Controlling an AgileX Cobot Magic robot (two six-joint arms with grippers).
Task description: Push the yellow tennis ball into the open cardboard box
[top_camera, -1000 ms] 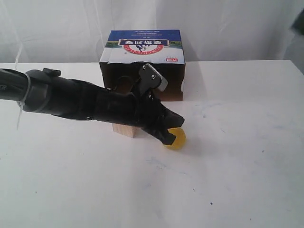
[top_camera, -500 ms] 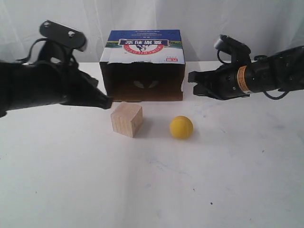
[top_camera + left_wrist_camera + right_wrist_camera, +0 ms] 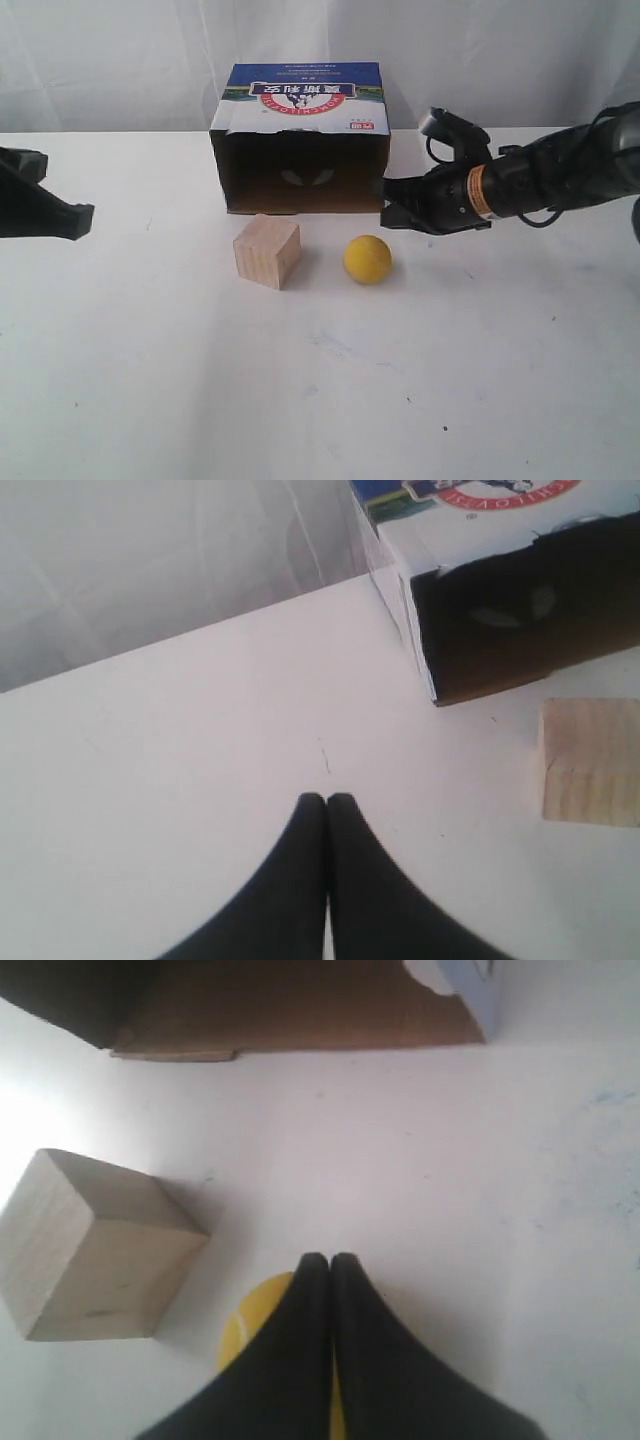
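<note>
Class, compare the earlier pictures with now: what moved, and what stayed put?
The left gripper withdrew leftward, away from the wooden cube. The right gripper advanced toward the yellow tennis ball, which shifted slightly left, nearer the cardboard box. Cube and box stayed.

pale wooden cube (image 3: pixel 267 251) upright on white table (image 3: pixel 300 400), white curtain (image 3: pixel 120 60) behind

Your right arm (image 3: pixel 545 175), at the right of the exterior frame, is matte black, with an orange band (image 3: pixel 478 190) near its wrist and a thin black cable (image 3: pixel 603 115) arching above. Your left gripper (image 3: pixel 82 214), at the left edge, is plain black, its fingers (image 3: pixel 295 880) tapered.
</note>
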